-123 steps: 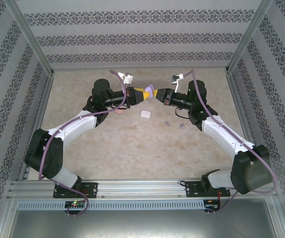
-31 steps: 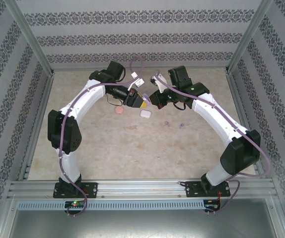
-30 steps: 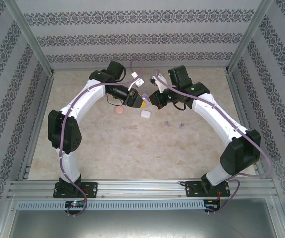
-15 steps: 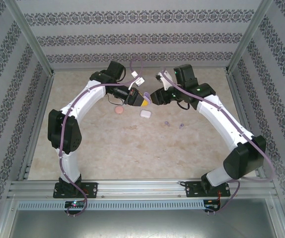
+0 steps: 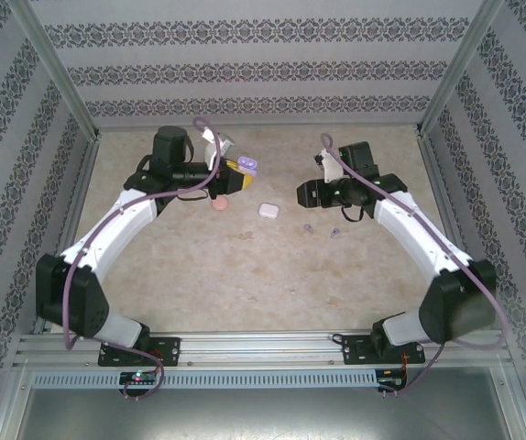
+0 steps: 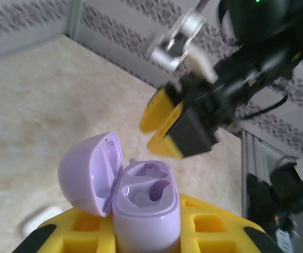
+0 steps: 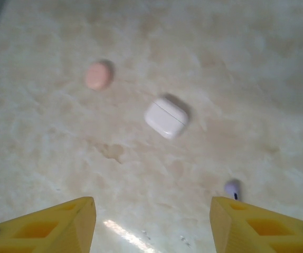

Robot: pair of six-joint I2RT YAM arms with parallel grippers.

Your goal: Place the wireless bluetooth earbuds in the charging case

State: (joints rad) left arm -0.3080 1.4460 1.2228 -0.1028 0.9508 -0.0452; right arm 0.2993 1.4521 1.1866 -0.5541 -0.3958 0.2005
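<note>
Two purple buds lie loose near right gripper, jaws wide, ready for pickup. Left gripper clamps purple case, lid flipped back, sockets up for loading.

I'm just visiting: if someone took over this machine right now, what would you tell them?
Left gripper: jaws shut on the purple case, lid open, wells look empty.
Right gripper: jaws open, empty, above the table.
A purple earbud and its twin lie on the table by it; white case and pink case sit closed nearby.
Done: case picked up, opened. Left: seat both earbuds.
</note>
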